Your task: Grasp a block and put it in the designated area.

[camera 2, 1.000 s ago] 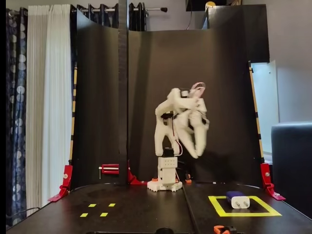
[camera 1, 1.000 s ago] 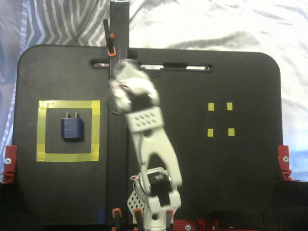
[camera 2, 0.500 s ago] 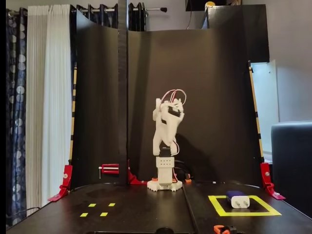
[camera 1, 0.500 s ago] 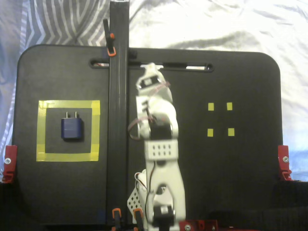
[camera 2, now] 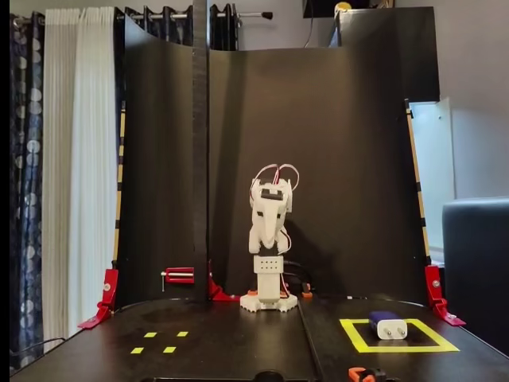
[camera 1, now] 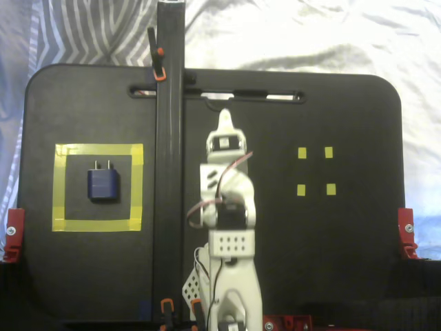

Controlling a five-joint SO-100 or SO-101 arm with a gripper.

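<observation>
The dark navy block lies inside the designated area, the big yellow tape square, on the left of the black board, with its two metal prongs pointing to the far edge. In the other fixed view the block sits in the tape square at the right front. My white arm is folded at the board's middle. My gripper points at the far edge, well apart from the block; it also shows in the other fixed view. Its jaws look closed and hold nothing.
Four tiny yellow squares mark the board's other side, also seen in the other fixed view. A tall black post stands just left of the arm. Red clamps grip the board's side edges.
</observation>
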